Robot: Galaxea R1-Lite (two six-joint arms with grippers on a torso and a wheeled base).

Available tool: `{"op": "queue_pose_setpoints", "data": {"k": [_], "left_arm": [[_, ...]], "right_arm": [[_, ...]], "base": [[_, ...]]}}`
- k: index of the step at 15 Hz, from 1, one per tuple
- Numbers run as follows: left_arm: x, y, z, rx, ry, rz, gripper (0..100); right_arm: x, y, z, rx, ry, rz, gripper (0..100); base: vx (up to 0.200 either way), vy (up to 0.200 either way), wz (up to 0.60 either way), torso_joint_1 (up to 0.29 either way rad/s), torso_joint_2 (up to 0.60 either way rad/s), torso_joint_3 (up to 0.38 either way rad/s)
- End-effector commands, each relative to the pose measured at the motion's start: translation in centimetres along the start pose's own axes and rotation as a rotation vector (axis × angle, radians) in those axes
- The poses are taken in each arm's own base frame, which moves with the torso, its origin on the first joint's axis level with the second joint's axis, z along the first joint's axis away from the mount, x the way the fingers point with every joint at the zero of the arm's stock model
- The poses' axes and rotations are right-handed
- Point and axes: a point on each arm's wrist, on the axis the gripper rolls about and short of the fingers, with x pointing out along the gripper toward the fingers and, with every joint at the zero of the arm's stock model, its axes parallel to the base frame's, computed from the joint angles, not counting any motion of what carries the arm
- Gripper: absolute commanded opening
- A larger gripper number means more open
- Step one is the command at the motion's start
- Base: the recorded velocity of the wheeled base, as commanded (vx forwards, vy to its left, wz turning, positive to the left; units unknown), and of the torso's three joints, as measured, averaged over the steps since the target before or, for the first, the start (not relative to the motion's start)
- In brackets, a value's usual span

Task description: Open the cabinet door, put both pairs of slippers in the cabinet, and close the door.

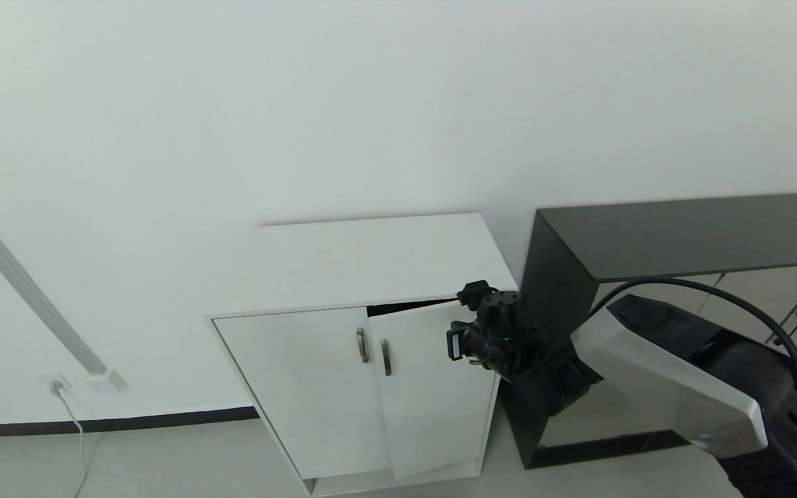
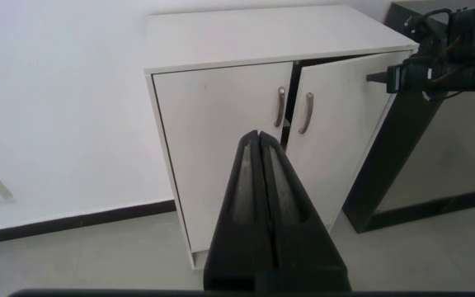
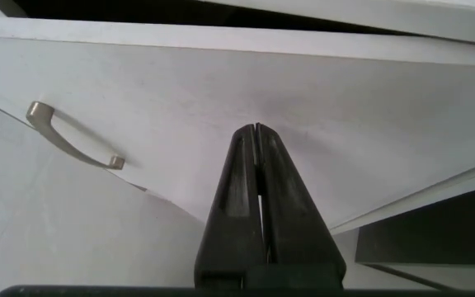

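The white cabinet (image 1: 371,263) stands against the wall with two doors. Its left door (image 1: 301,387) is closed. Its right door (image 1: 433,394) stands slightly ajar, with a dark gap along its top edge. Each door has a metal handle (image 1: 385,357) near the middle seam. My right gripper (image 1: 451,344) is shut with its tip against the front of the right door (image 3: 345,99), near the hinge side and far from the handle (image 3: 72,136). My left gripper (image 2: 258,134) is shut on nothing and hangs some way in front of the cabinet (image 2: 262,37).
A low black cabinet (image 1: 682,235) stands directly right of the white one. A wall socket (image 1: 56,382) with a cable is at the lower left. Bare grey floor (image 1: 163,463) lies in front of the cabinets.
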Motion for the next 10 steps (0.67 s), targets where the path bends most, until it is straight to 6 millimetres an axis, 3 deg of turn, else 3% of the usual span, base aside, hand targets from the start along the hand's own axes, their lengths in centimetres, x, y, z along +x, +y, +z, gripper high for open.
{"op": "queue_pose_setpoints", "data": {"k": [1, 10], "left_arm": [[0.0, 0.0, 0.0, 0.0, 0.0, -0.001, 0], [0.0, 0.0, 0.0, 0.0, 0.0, 0.001, 0]], "right_arm": [[0.23, 0.0, 0.19, 0.001, -0.008, 0.0, 0], [0.98, -0.34, 0.55, 0.005, -0.015, -0.01, 0]], "base": [[0.0, 0.0, 0.0, 0.0, 0.0, 0.0], [0.0, 0.0, 0.0, 0.0, 0.0, 0.0]]}}
